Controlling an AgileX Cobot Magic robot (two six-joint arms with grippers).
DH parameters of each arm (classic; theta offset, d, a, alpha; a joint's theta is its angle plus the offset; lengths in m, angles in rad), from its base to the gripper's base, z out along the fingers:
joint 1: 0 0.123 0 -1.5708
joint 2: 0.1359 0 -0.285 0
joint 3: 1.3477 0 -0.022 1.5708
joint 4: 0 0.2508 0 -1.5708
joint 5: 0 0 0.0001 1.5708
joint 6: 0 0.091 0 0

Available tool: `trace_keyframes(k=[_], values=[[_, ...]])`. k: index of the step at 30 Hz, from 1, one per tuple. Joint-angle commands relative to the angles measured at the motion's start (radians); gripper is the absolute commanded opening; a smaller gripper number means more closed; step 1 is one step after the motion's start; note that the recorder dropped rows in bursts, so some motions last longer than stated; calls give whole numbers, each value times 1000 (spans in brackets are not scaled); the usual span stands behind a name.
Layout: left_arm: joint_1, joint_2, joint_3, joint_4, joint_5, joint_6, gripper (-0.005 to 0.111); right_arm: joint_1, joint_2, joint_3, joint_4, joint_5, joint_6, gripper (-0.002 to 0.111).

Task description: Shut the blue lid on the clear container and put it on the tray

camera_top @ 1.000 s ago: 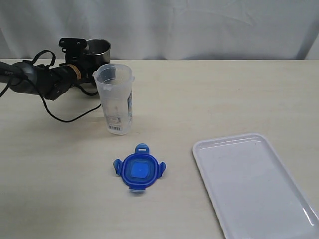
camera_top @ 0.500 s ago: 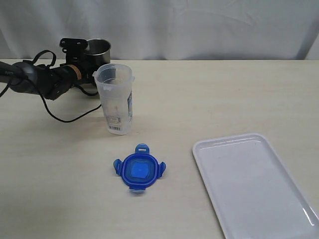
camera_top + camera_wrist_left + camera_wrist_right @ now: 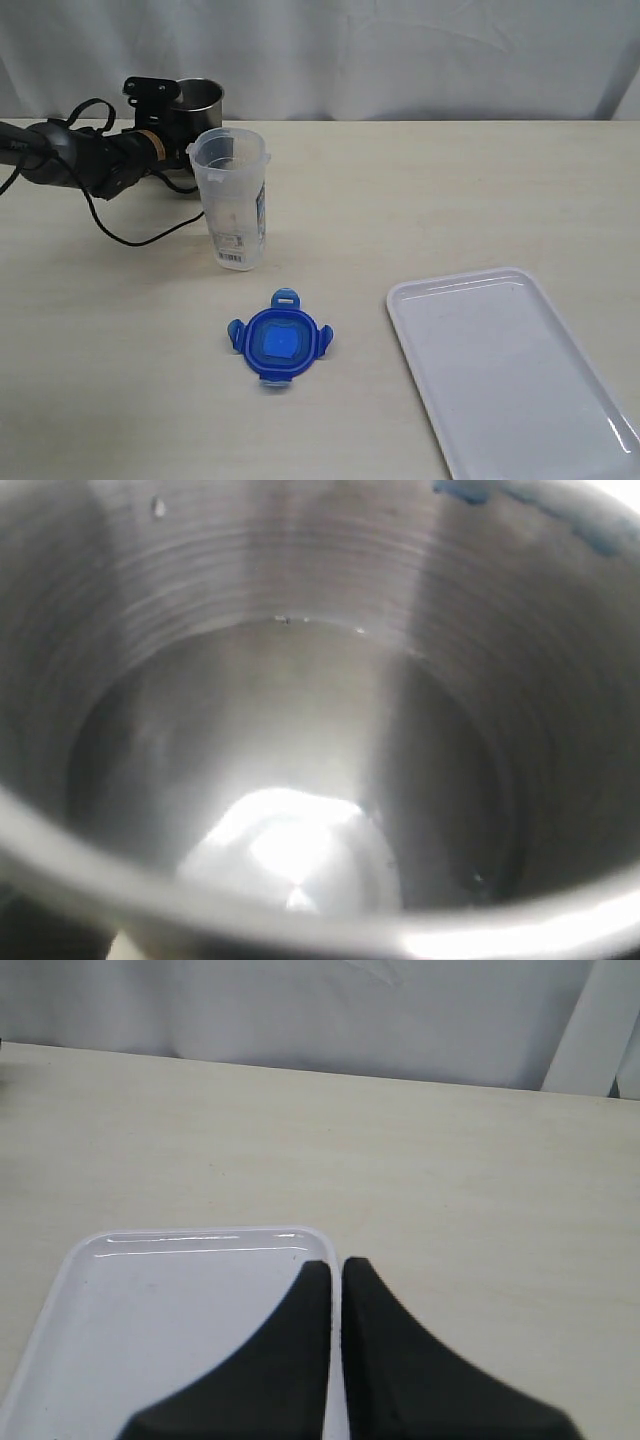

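The blue lid (image 3: pixel 280 341) lies flat on the table, in front of the clear container (image 3: pixel 232 200), which stands upright and open. The white tray (image 3: pixel 510 370) lies at the front right with nothing on it. My left gripper (image 3: pixel 176 150) is at the back left, against the grey steel cup (image 3: pixel 196 100). Its fingers are hidden, and the left wrist view shows only the cup's inside (image 3: pixel 300 680). My right gripper (image 3: pixel 336 1265) is shut with nothing in it, above the tray's rim (image 3: pixel 200 1235). It is outside the exterior view.
The left arm (image 3: pixel 80 160) lies low over the table at the far left, with a black cable (image 3: pixel 130 235) looping toward the container. A white curtain hangs behind the table's far edge.
The left arm has hardly moved. The lid, the container and the tray have not moved.
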Motion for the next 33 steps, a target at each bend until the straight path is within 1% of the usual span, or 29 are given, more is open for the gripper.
trace_keyframes(k=[1, 7, 12, 14, 18, 20, 24, 33], values=[[-7, -14, -6, 4, 3, -7, 85, -6, -5, 4, -4, -3, 0, 4], [-7, -16, -6, 4, 10, -7, 85, -6, -5, 4, -4, -3, 0, 4], [-12, -33, -6, 4, 62, -7, 84, -6, -5, 4, -4, -3, 0, 4], [-12, -42, -6, 4, 79, -7, 82, -6, -5, 4, -4, -3, 0, 4], [-10, -52, -6, 20, 155, -7, 71, -6, -5, 4, -4, -3, 0, 4], [-6, -52, -6, 32, 179, 4, 68, -6, -5, 4, -4, -3, 0, 4], [-6, -52, -6, 79, 198, 4, 69, -6, -5, 4, -4, -3, 0, 4], [-6, -52, -6, 80, 192, -33, 69, -6, -5, 4, -4, -3, 0, 4]])
